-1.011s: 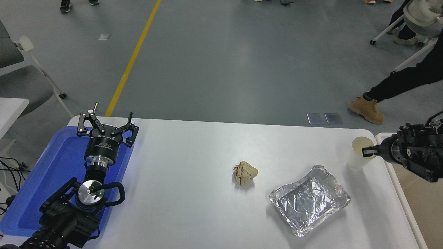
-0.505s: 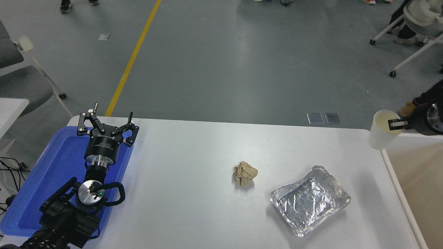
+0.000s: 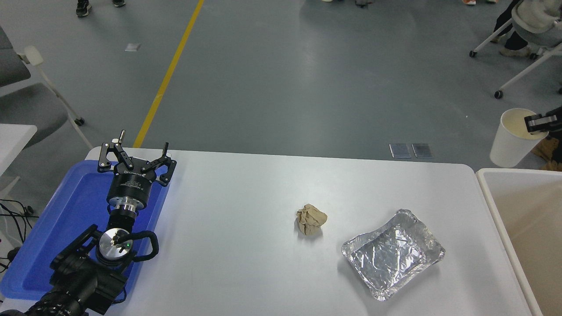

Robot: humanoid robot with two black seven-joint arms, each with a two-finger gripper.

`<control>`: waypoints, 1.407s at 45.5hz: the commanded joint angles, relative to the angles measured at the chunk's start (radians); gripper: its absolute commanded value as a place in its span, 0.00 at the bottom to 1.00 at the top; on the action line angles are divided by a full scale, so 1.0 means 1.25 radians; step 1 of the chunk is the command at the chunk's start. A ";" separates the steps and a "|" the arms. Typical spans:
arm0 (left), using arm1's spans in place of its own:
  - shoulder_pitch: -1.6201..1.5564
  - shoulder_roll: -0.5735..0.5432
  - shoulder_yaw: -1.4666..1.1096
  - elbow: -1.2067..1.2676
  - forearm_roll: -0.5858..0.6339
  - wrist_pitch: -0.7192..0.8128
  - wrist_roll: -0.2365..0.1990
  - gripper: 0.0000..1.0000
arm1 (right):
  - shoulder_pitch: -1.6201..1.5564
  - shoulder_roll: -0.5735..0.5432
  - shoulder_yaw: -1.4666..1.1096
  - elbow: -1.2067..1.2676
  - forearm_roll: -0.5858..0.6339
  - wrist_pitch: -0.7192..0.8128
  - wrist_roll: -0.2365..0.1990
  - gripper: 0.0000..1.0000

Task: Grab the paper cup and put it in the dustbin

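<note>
Left gripper point(image 3: 135, 154) sits parked over the blue tray point(image 3: 66, 210) with its fingers spread wide and nothing in them, so I read it as out of play; mid-table the brown paper ball point(image 3: 311, 219) and foil tray point(image 3: 393, 254) lie apart, neither one my target. Paper cup point(image 3: 513, 138) hangs tilted in the air past the table's far right corner, pinched at its rim by the right gripper point(image 3: 536, 124), only 1 finger of which I can see. It's above and just left of the dustbin point(image 3: 491, 186), and my guess is it needs carrying further right before release.
</note>
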 commanded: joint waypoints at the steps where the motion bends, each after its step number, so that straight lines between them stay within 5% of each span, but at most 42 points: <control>1: 0.000 0.000 0.000 0.000 0.000 0.000 0.000 1.00 | 0.099 -0.006 -0.037 0.028 0.002 0.044 -0.001 0.00; 37: 0.000 0.000 0.001 0.000 0.000 0.000 0.000 1.00 | 0.063 -0.085 -0.029 0.004 -0.016 0.044 -0.009 0.00; 50: 0.000 0.000 0.000 0.000 0.000 0.000 0.000 1.00 | -0.082 -0.180 0.010 -0.202 -0.066 0.031 0.002 0.00; 64: 0.001 0.000 0.000 0.000 0.000 0.000 -0.001 1.00 | -0.322 -0.190 0.115 -0.408 -0.062 -0.042 0.051 0.00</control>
